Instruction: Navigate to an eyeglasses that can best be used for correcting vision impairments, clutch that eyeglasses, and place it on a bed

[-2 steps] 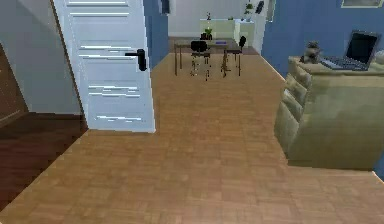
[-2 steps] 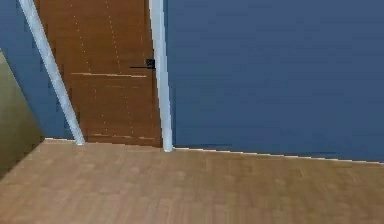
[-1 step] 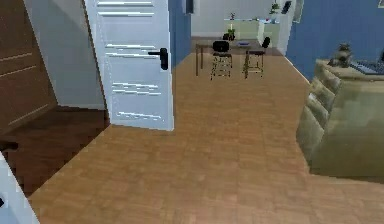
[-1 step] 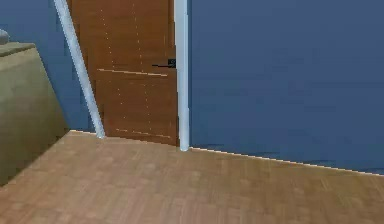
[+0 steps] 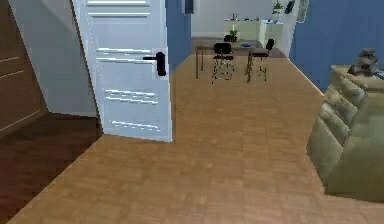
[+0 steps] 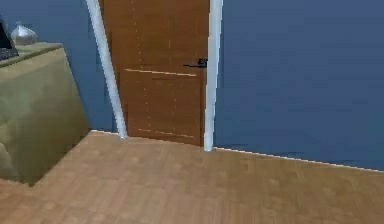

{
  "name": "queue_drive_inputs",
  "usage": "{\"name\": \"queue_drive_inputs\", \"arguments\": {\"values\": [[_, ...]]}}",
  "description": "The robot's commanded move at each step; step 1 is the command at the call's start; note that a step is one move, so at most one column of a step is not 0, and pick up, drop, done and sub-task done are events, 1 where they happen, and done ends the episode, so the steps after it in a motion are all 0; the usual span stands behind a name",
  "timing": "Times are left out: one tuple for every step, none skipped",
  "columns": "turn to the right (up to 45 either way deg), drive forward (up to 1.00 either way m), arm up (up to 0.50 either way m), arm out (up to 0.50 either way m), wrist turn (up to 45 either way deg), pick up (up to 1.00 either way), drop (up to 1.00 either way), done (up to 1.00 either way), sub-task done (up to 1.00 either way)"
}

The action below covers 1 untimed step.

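Olive dresser (image 5: pixel 345 130) is sitting at the forward view's right, a dark blob (image 5: pixel 366 62) on top. You're searching, so be edging closer and checking it. Eyeglasses' whereabouts: can't tell. Gripper's state: can't tell.

Forward and side views, common dresser (image 5: pixel 348 132)

Quick count: two doors total, one white panelled door (image 5: pixel 125 65) in the forward view and one brown door (image 6: pixel 160 75) in the arm side view, each with one black handle (image 5: pixel 158 63). One olive dresser (image 5: pixel 350 135), with one small greyish thing (image 6: pixel 22 35) I can make out near its top's edge. Further back, one table (image 5: pixel 232 45) and three black chairs (image 5: pixel 223 62).
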Motion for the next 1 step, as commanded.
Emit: {"name": "queue_drive_inputs", "arguments": {"values": [[-9.0,0.0,0.0,0.0,0.0,0.0,0.0,0.0,0.0]]}}
